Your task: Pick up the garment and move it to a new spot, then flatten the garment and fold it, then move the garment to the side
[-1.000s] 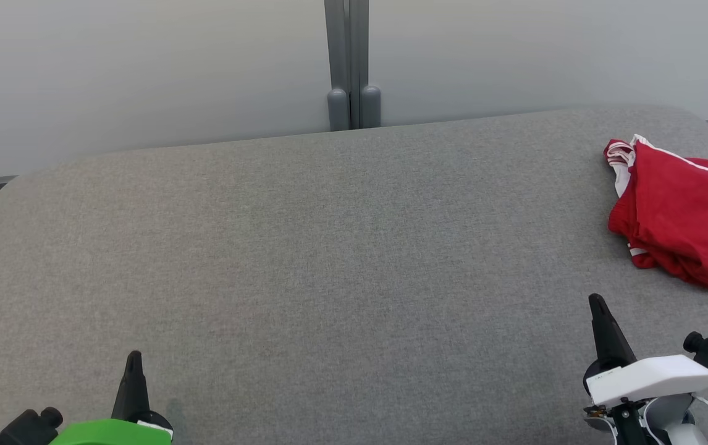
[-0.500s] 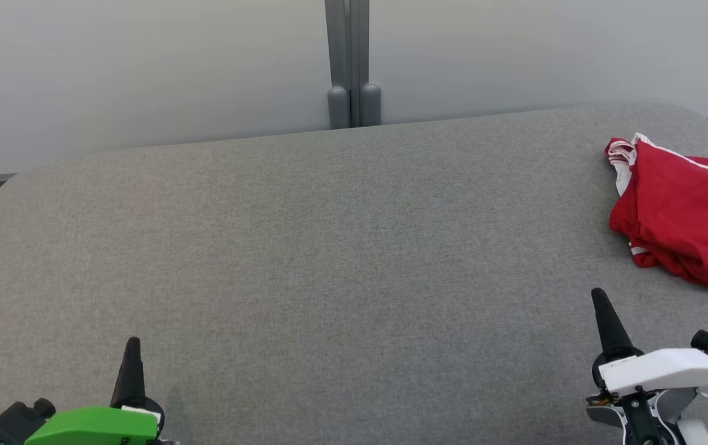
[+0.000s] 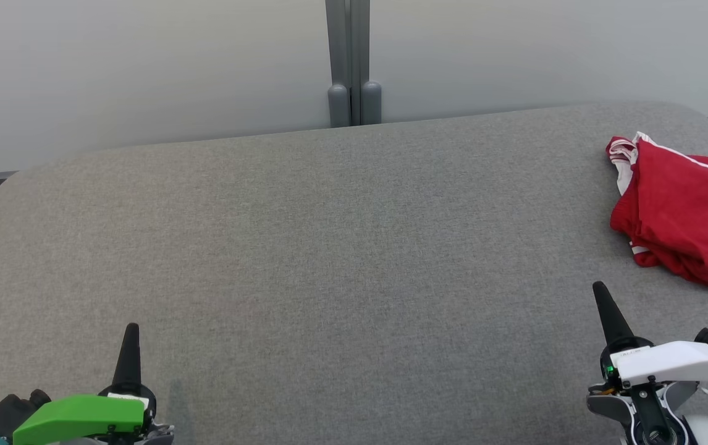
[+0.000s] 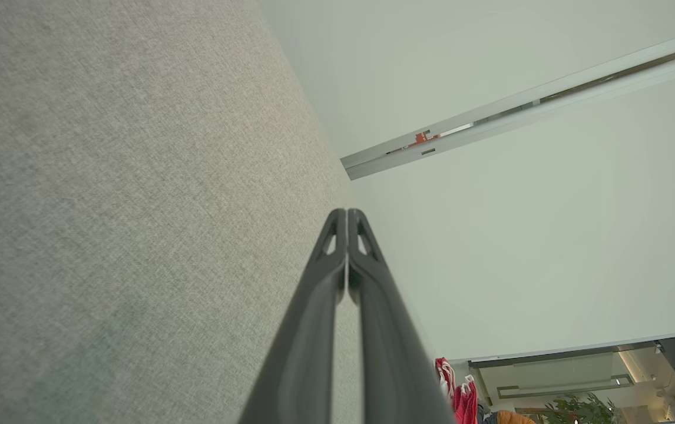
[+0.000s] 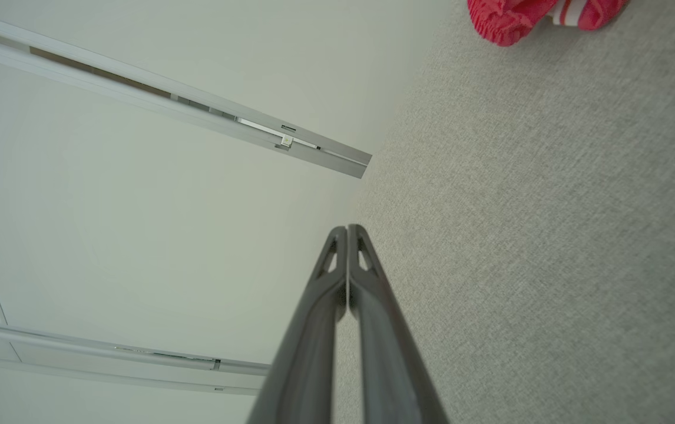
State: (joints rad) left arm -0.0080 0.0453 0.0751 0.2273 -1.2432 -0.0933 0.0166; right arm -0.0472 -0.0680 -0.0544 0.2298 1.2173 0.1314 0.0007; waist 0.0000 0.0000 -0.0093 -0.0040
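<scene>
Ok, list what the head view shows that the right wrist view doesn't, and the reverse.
Head view, not the wrist view: the left claw, and most of the garment's folded bulk with white lettering. Wrist view, not the head view: the right claw's two fingers told apart, tips touching, nothing between. Both: the right claw, the red garment, the gray cushion.

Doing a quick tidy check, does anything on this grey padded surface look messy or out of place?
Only the red garment: it lies loosely folded with rumpled, uneven edges near the right end of the grey surface, partly cut off by the head view's edge.
</scene>
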